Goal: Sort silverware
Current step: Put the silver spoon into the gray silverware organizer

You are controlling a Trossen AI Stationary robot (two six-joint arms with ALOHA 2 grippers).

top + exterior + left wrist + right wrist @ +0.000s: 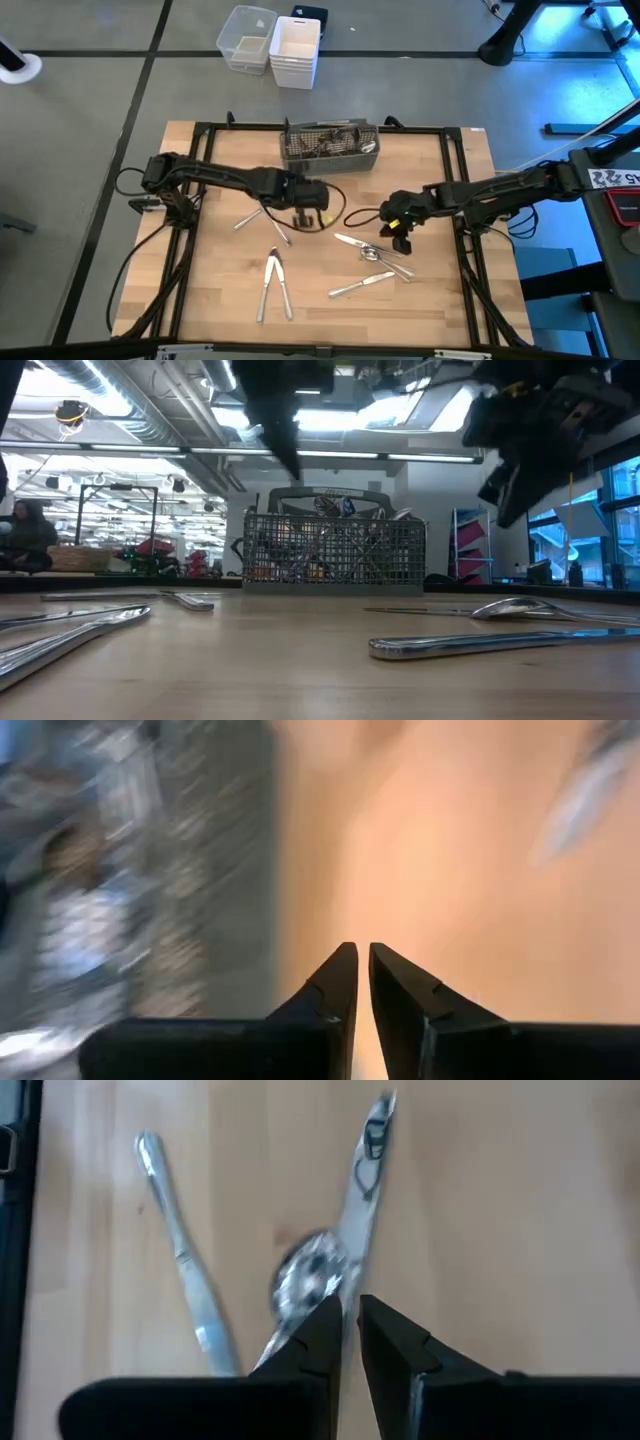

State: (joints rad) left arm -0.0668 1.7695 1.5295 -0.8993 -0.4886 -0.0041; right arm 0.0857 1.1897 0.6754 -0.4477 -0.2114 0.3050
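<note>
Loose silverware lies flat on the wooden table: a pair of pieces [272, 285] near the front, crossed pieces [262, 218] left of centre, and a knife [352, 240], a spoon [378, 255] and another piece [362, 284] on the right. The grey wire-mesh caddy [330, 145] stands at the far edge with several pieces upright in it. My left gripper [312, 208] is shut and empty, above the table just in front of the caddy [150, 870]. My right gripper [400, 238] is slightly open and empty, raised above the spoon [310, 1275], with a knife [185, 1270] beside it.
Black frame rails [190, 200] run along the table's left, right and far sides. A black cable [340, 215] loops above the table between the grippers. White bins [270, 45] stand on the floor beyond the far edge. Bare wood lies at the front right.
</note>
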